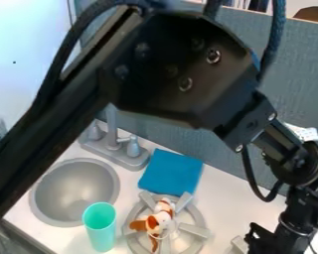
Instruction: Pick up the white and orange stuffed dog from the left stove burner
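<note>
The brown-and-white plush dog [163,216] lay on the burner [197,230], its head end toward the lower left and its long axis slanting to the upper right; the tool [271,243] hung at the lower right, well apart from it. The white desk [233,198] also bore a blue cloth [170,171], a teal cup [100,225], and a round sink [79,186] beside a gray faucet [113,139], before a blue-gray partition [295,69]. White surface extended between burner and tool, and a dark edge bounded it at lower left.
</note>
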Action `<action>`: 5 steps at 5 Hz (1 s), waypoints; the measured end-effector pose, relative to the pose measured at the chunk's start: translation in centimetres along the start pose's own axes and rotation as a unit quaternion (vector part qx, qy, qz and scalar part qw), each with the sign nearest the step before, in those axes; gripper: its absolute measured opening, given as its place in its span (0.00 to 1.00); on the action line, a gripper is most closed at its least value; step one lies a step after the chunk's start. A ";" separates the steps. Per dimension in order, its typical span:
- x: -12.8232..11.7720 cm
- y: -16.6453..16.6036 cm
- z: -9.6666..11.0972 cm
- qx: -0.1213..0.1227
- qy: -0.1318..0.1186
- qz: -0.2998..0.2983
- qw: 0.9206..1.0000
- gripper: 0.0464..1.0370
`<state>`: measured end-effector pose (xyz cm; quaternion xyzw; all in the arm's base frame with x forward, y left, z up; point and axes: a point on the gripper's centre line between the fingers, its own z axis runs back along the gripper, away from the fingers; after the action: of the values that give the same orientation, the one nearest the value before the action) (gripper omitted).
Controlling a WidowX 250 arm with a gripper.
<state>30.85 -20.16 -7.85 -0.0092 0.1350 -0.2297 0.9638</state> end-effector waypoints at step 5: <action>-8.0 5.1 0.8 -0.035 -0.043 0.084 0.995 0.60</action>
<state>26.45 -12.07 -5.42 -0.0414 0.1021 -0.1428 0.9836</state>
